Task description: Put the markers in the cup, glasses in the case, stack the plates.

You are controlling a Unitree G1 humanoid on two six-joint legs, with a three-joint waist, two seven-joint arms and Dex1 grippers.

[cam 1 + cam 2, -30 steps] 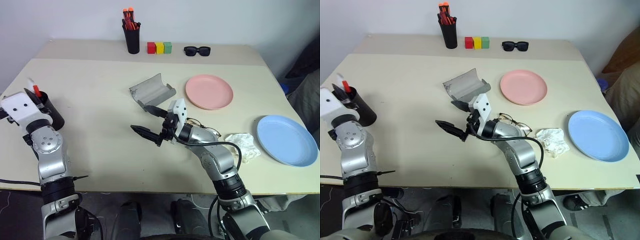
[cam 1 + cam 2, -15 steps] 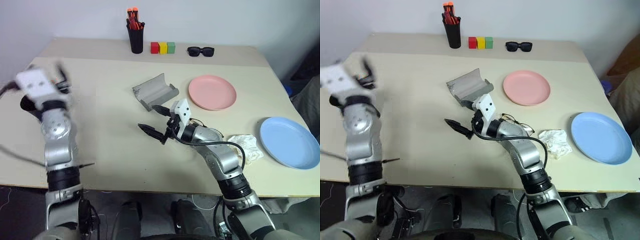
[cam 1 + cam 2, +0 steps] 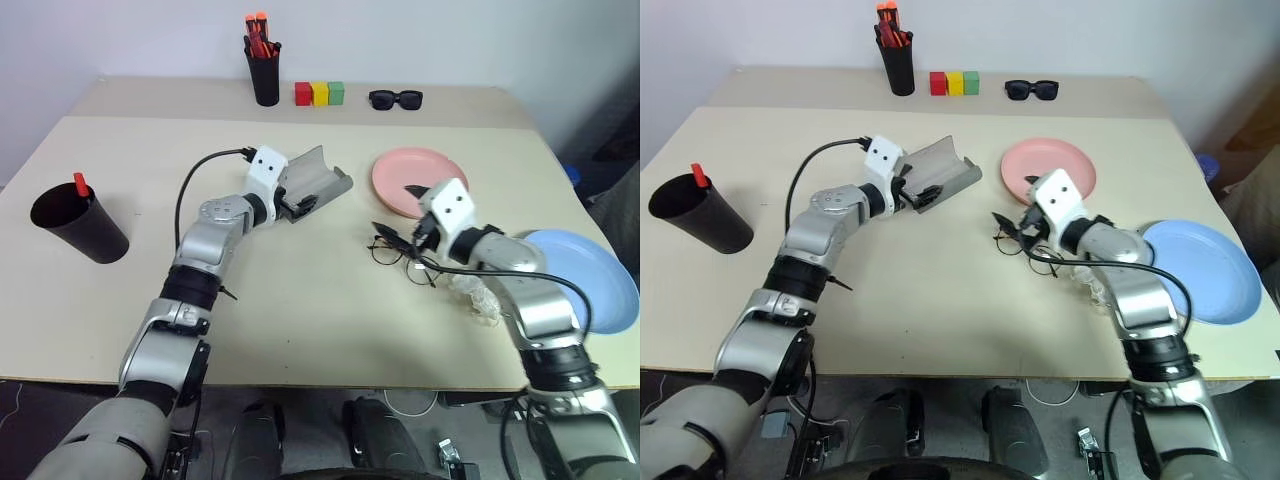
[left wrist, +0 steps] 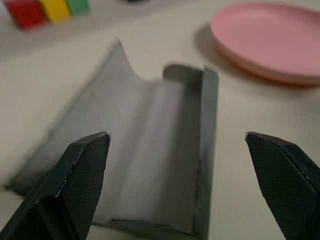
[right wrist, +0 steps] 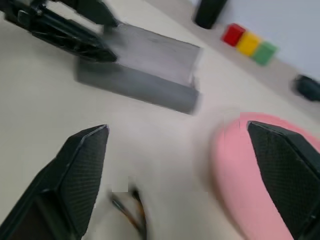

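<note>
The left gripper stands spread at the near end of the open case, placed, it seems, to steady the shell for loading. The right gripper, also spread and empty, hovers just over the glasses, which lie on the table between case and blue plate. A second ago the left gripper was at the cup, and the right was nearer the table's middle.
</note>
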